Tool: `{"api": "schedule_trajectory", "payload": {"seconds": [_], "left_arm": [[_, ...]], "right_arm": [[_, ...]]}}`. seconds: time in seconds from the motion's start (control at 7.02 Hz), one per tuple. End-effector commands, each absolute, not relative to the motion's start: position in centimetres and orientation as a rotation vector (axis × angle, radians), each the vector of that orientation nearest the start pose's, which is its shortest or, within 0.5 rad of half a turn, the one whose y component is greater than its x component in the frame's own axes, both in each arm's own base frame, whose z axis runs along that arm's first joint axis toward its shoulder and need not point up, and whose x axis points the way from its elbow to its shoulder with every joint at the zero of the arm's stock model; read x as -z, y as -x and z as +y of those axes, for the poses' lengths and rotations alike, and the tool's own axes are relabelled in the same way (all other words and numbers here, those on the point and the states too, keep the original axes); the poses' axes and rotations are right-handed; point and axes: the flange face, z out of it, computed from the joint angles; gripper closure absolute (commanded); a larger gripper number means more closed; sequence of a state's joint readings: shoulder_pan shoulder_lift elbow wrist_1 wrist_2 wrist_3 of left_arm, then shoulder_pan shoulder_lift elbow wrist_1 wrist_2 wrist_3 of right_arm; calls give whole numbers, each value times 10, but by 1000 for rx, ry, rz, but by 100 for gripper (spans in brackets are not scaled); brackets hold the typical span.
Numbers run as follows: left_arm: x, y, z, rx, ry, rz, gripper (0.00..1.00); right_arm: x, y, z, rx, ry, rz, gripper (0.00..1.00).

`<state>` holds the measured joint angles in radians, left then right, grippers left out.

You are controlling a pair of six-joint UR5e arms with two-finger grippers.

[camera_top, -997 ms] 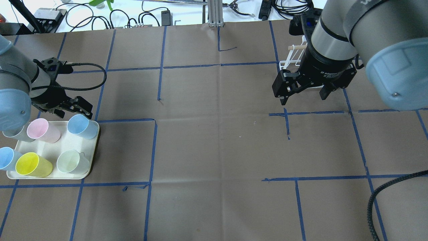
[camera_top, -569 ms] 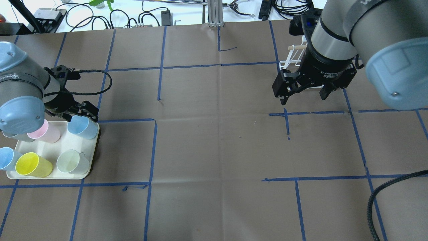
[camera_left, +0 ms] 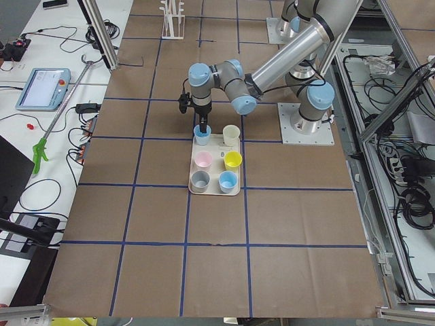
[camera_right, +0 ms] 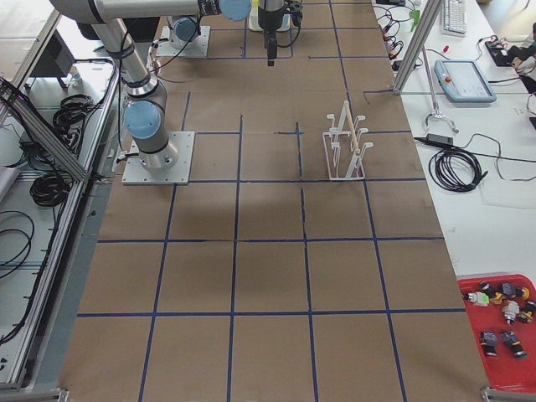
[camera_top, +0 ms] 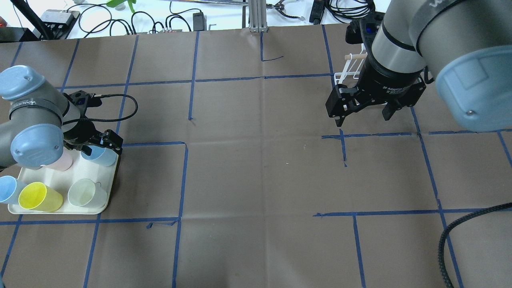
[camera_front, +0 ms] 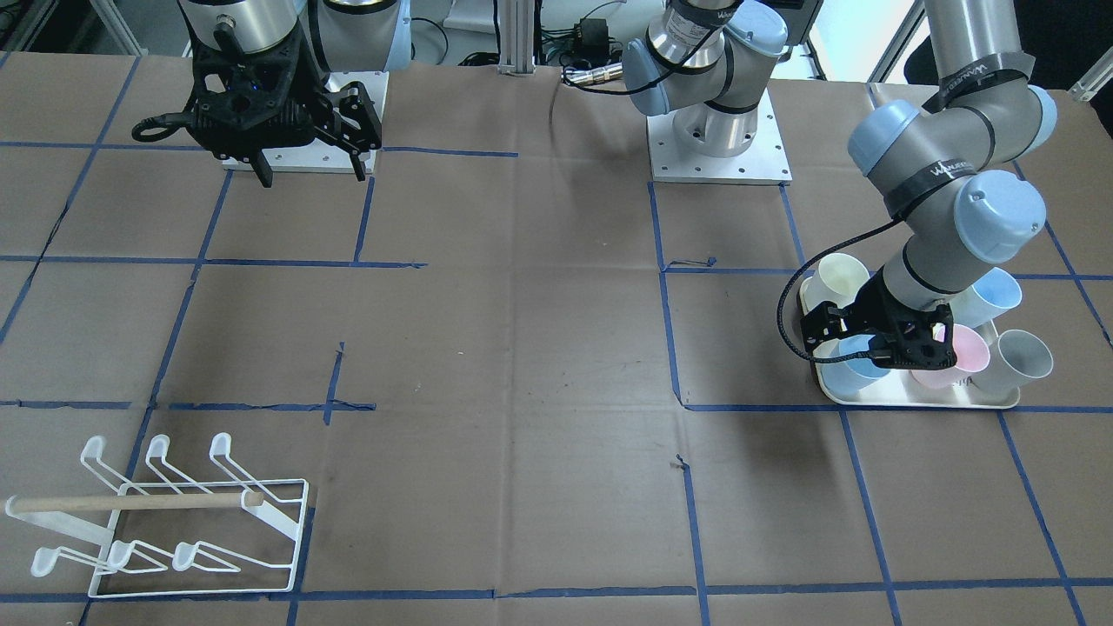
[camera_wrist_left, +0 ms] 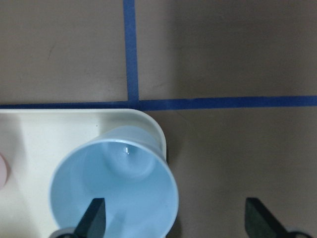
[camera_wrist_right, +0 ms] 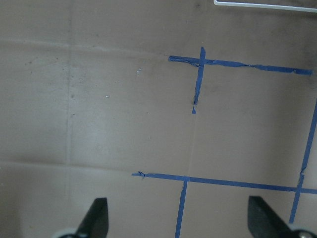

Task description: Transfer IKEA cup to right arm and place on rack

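The light blue IKEA cup (camera_top: 101, 157) stands upright at the far right corner of the cream tray (camera_top: 60, 177). My left gripper (camera_top: 102, 145) is open and low over it. In the left wrist view one finger (camera_wrist_left: 94, 219) reaches inside the cup (camera_wrist_left: 119, 183) and the other finger (camera_wrist_left: 258, 217) hangs outside over the table. Nothing is gripped. The right arm's gripper (camera_top: 363, 115) hovers open and empty over bare paper. The white wire rack (camera_front: 174, 522) stands behind it, mostly hidden by the arm in the overhead view.
On the tray also stand a pink cup (camera_front: 952, 361), a grey cup (camera_front: 1022, 358), a yellow cup (camera_top: 38, 197), a pale green cup (camera_top: 85, 193) and a second blue cup (camera_top: 7, 189). Blue tape lines grid the brown paper. Cables lie along the far edge.
My left arm has moved straight down onto the light blue cup, so its fingers now straddle the cup's wall. The right arm has not moved.
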<state>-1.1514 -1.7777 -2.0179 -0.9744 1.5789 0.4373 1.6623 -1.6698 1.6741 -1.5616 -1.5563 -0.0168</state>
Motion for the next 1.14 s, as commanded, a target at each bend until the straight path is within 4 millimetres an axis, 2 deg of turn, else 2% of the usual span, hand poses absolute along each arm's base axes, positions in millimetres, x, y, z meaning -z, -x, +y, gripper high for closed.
{"api": "schedule_trajectory", "payload": {"seconds": [0.0, 0.14, 0.28, 0.43, 0.71, 1.0], "left_arm": [[-234, -80, -504, -91, -32, 3155, 1], [-233, -81, -504, -90, -41, 3156, 24], [-233, -82, -504, -95, -47, 3153, 69], [-233, -83, -504, -97, -42, 3150, 100], [-235, -95, -502, -98, -8, 3148, 100], [-267, -101, -501, -76, 1, 3092, 100]], "right_arm": [[-482, -174, -435, -25, 166, 3128, 0], [-482, -173, -435, -24, 163, 3130, 0], [-482, -173, -435, -24, 168, 3131, 0], [-483, -173, -435, -32, 168, 3130, 0], [-483, -174, -434, -39, 177, 3122, 0], [-477, -174, -438, -60, 177, 3123, 0]]}}
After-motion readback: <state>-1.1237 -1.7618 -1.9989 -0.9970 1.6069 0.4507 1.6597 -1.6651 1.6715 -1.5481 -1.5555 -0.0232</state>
